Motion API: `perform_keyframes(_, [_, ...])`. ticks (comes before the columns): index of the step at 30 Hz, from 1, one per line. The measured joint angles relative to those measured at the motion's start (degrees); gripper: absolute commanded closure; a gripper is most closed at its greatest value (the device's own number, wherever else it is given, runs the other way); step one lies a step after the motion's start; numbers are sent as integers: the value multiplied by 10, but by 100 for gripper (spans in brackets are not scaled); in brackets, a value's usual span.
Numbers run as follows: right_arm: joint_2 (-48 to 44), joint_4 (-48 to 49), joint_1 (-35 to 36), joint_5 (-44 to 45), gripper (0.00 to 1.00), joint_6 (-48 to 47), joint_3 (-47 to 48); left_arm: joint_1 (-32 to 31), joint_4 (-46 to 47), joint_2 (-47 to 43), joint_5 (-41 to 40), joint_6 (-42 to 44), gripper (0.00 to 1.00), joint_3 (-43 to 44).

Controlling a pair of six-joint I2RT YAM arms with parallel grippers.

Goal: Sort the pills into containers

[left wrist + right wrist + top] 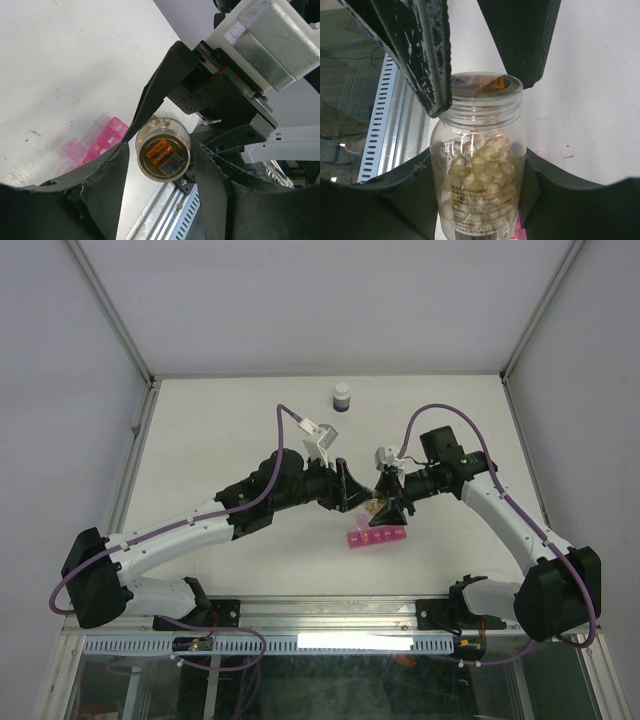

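Pinching the bottle (481, 145) in the right claw (479, 167); left claw (162, 150) is straddling its mouth, grip unclear. Best centring on the rim, squeezing evenly, keeping pills (482, 172) above organiser (376, 537).

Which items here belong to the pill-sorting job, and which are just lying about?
Part of the job:
- pills inside the clear bottle, which the right gripper grips while the left gripper flanks its top
- pink pill organiser, on the table beside the grippers

Just lying about:
- dark white-capped bottle, standing alone at the far side
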Motion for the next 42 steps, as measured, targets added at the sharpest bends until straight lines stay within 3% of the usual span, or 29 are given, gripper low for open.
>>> perform_keyframes(9, [0,-1,0,0,100,0,0,0,-3,5,28,1,56,2])
perform_keyframes(16, [0,-12,-1,5,100,-1,0,1,-2,14,44,13,68,5])
perform_keyframes(20, [0,-19,-1,3,100,-2,0,3,5,14,71,64,74,5])
perform_keyframes(25, [0,-32,-1,-2,100,-9,0,13,29,17,145,199,73,-1])
perform_keyframes(28, [0,-40,1,-3,100,-17,0,17,49,16,193,302,63,-10])
perform_keyframes(32, [0,-40,5,-7,100,-21,0,16,65,8,222,425,30,-26])
perform_keyframes(34, [0,-33,3,-7,100,-16,0,11,68,3,229,460,4,-34])
perform_keyframes(42, [0,-13,-1,-6,100,-12,2,0,176,-80,174,446,1,-153])
